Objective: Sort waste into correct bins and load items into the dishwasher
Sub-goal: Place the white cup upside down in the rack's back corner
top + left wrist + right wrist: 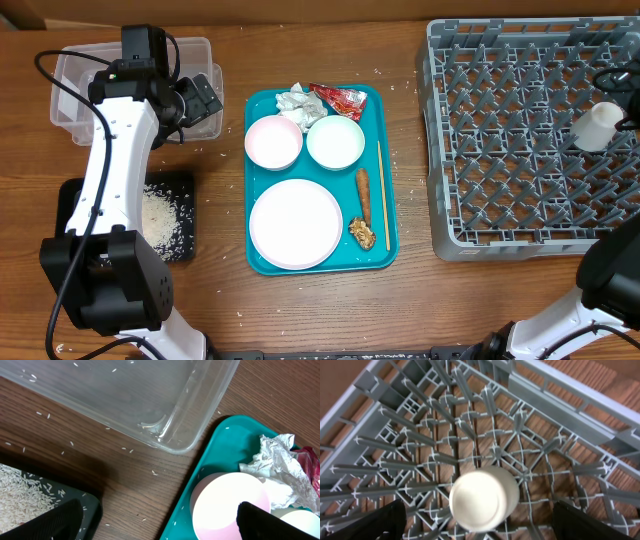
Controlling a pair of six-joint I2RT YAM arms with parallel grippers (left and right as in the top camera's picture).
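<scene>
My left gripper (200, 100) (165, 522) is open and empty, hovering between the clear tub (70, 75) (150, 400) and the teal tray (385, 240). On the tray lie a crumpled napkin (294, 102) (272, 462), a red wrapper (340, 98), two bowls (273, 141) (335, 142), a plate (295, 223), a sausage piece (363, 192), a crumbly bit (362, 232) and a wooden stick (381, 195). The white cup (597, 127) (482, 497) rests among the pegs of the grey rack (500, 150). My right gripper (480, 522) is open above it, fingers clear of the cup.
The black tray (180, 185) (90, 505) holds a pile of rice (158, 215) at the front left. Loose rice grains (70, 442) dot the wooden table around the tub and tray. The clear tub holds only a few grains.
</scene>
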